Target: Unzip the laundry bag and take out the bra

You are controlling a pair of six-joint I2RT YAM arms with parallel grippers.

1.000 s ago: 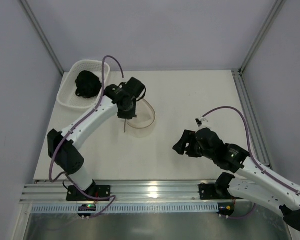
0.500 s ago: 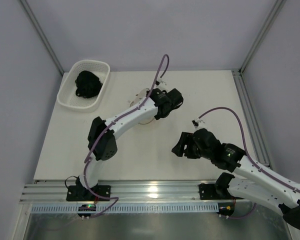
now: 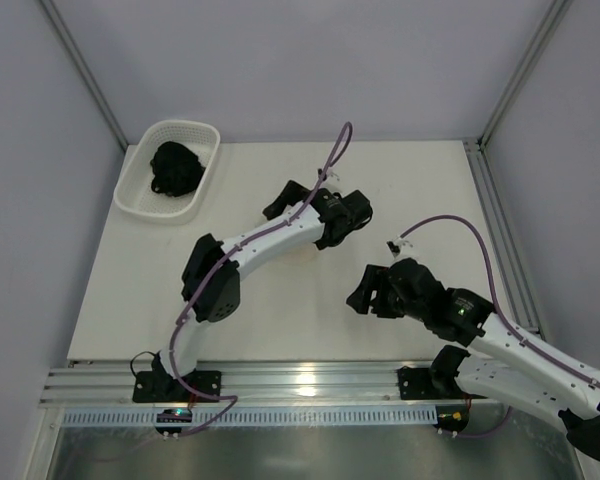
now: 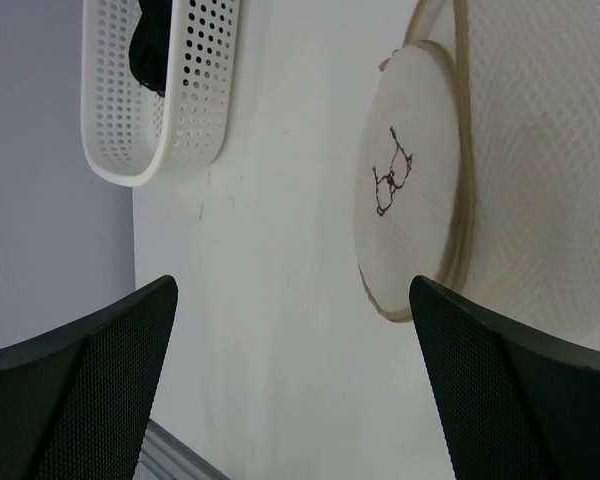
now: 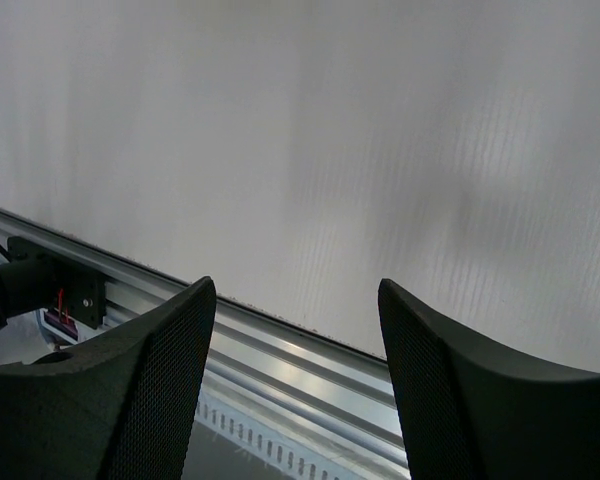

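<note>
Beside the laundry bag (image 4: 410,190) we are holding the left gripper (image 4: 292,290) wide open, empty; the right gripper (image 5: 295,290) is hanging half-open, empty; the bra (image 3: 175,165) is lying in the basket (image 3: 140,205); pulling clear seems next.

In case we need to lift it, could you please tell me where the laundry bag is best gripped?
Probably the tan zipper rim of the laundry bag, at the edge nearest the open left gripper, coming from the basket side. The mesh halves are broad discs; the rim is a narrow edge that the jaws can close over.
</note>
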